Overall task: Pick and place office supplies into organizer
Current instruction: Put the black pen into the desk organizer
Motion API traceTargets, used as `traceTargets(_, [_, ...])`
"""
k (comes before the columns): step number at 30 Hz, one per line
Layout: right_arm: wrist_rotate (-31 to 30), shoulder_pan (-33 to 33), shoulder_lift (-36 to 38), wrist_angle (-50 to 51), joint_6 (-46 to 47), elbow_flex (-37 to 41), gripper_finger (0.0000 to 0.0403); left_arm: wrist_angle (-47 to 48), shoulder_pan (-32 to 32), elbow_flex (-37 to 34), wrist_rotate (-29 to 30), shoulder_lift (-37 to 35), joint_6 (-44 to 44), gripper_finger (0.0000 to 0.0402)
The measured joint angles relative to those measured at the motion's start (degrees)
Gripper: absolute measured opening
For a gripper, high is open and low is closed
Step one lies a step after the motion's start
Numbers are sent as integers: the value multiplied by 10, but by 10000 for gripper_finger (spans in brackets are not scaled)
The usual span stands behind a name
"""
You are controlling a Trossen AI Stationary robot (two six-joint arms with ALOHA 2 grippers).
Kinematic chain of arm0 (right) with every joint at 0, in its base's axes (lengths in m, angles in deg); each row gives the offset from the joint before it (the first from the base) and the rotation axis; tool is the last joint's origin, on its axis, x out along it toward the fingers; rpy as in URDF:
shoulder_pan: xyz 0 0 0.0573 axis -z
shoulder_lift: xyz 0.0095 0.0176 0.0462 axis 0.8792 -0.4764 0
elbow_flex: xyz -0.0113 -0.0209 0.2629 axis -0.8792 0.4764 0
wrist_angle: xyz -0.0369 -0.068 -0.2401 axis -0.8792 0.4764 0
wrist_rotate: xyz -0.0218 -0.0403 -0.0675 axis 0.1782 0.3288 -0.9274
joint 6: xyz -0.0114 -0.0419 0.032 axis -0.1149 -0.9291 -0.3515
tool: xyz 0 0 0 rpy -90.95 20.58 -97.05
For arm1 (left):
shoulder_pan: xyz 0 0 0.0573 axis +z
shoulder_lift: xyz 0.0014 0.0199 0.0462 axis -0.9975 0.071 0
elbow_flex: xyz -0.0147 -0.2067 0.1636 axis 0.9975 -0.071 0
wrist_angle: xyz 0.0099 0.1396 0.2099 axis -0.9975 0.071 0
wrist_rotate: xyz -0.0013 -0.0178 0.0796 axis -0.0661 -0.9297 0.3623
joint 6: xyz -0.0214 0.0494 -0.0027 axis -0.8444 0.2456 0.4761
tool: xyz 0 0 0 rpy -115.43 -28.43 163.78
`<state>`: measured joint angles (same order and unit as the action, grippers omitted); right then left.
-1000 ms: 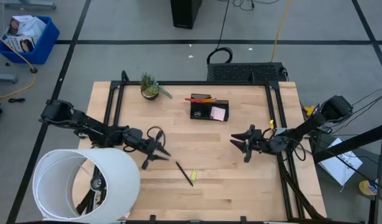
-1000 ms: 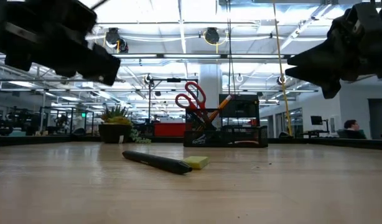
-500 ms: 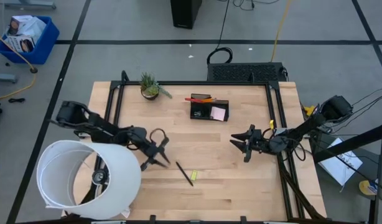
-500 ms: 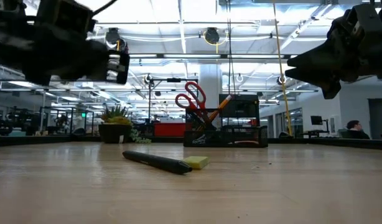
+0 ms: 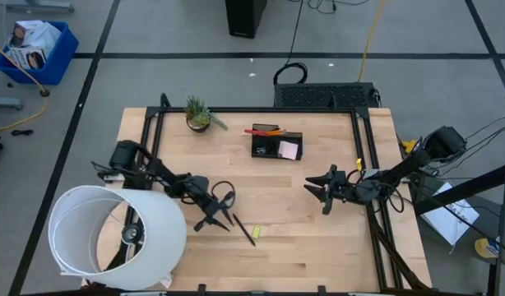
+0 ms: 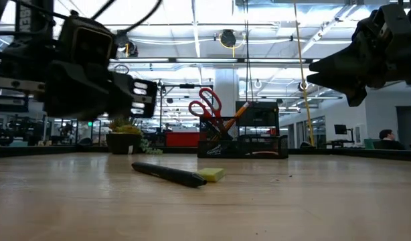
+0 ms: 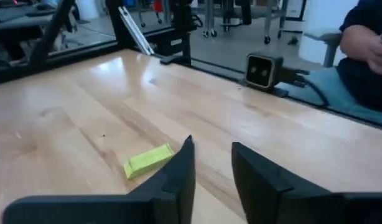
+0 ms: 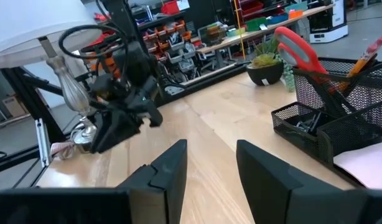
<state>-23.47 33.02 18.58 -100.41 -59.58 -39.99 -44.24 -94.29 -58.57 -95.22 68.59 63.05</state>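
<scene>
A black pen [image 5: 243, 229] and a yellow-green piece [image 5: 257, 231] lie flat on the wooden table, near its middle front. My left gripper [image 5: 220, 222] hovers open just left of the pen, low over the table. In the left wrist view the yellow-green piece [image 7: 149, 160] lies just ahead of my left gripper [image 7: 211, 149]. The dark organizer [image 5: 277, 145] stands at the far middle. It holds red-handled scissors [image 6: 205, 104], orange pencils [image 5: 267, 130] and a pink sticky-note pad [image 5: 289, 150]. My right gripper [image 5: 316, 193] waits open above the table's right half, holding nothing.
A small potted plant [image 5: 197, 113] stands at the far left. A large white cylinder [image 5: 113, 238] covers the near left corner. Black frame rails [image 5: 150, 131] run along the table's sides. A small camera [image 7: 264, 70] sits at the near edge, with a person [image 7: 365, 50] beyond it.
My left gripper has moved toward the table's right and near edges and sunk lower, toward the pen, while tipping and rolling a little. The pen and the yellow-green piece have stayed where they were.
</scene>
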Motion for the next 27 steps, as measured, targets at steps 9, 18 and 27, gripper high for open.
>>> traceTargets(9, [0,0,0,1,0,0,132,-2,21,54,-45,75,-9,211])
traceTargets(18, [0,0,0,-5,0,0,132,0,43,59,-36,127,2,230])
traceTargets(27, [0,0,0,-5,0,0,132,29,43,63,-15,128,31,230])
